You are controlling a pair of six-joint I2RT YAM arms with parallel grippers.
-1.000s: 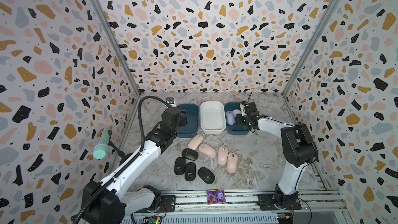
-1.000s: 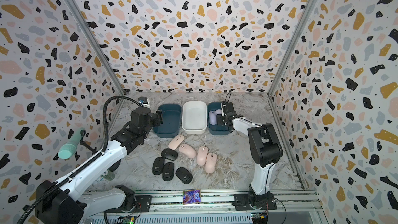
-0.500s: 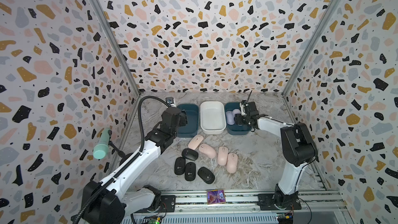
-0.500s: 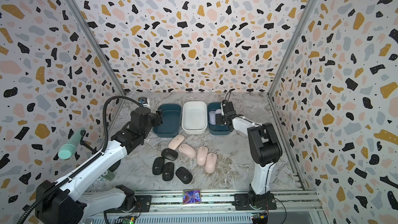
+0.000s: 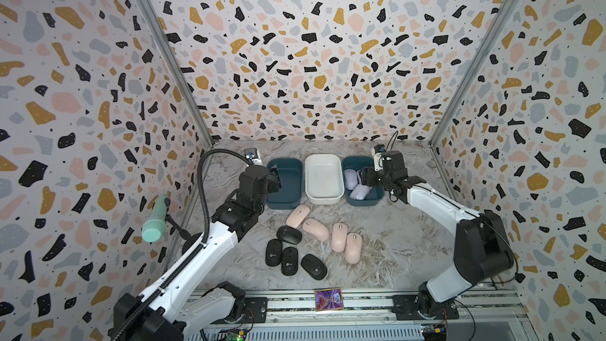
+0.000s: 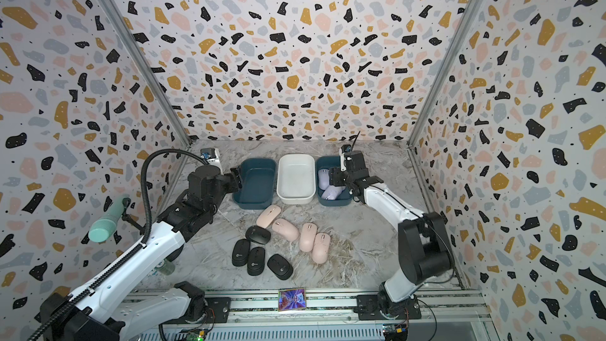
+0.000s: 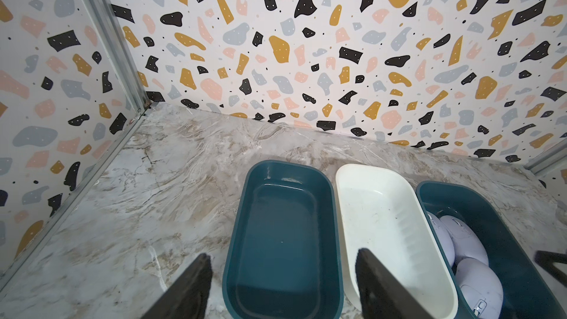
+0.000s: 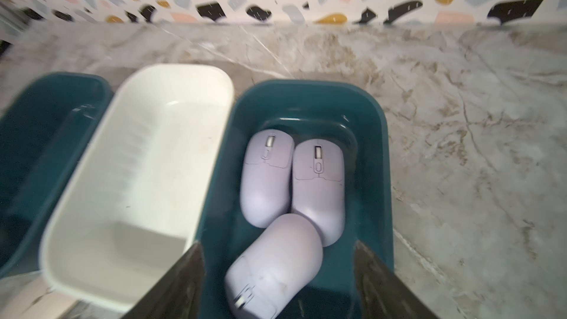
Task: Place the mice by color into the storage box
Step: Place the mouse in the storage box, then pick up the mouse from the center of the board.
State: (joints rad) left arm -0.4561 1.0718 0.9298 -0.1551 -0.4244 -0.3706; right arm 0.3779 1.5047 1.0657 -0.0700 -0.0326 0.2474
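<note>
Jaws parted, empty: right gripper (image 8: 277,245) above lilac mice (image 8: 265,179) in right teal box (image 8: 380,136), left gripper (image 7: 283,254) above left teal box (image 7: 276,179). Pink mice (image 5: 315,229), black mice (image 5: 290,260) lie mid-surface.

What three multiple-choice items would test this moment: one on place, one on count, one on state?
1. Where are the lilac mice? A the white bin; B the teal bin under the right gripper; C the empty teal bin.
2. How many pale pink mice lie on the table? A two; B six; C four.
3. The right gripper is: A open; B shut on a mouse; C out of view.
Key: B, three lilac shells show inside that bin; C, four pink ones count in both top views; A, its jaws stand clear of the mouse below.
</note>
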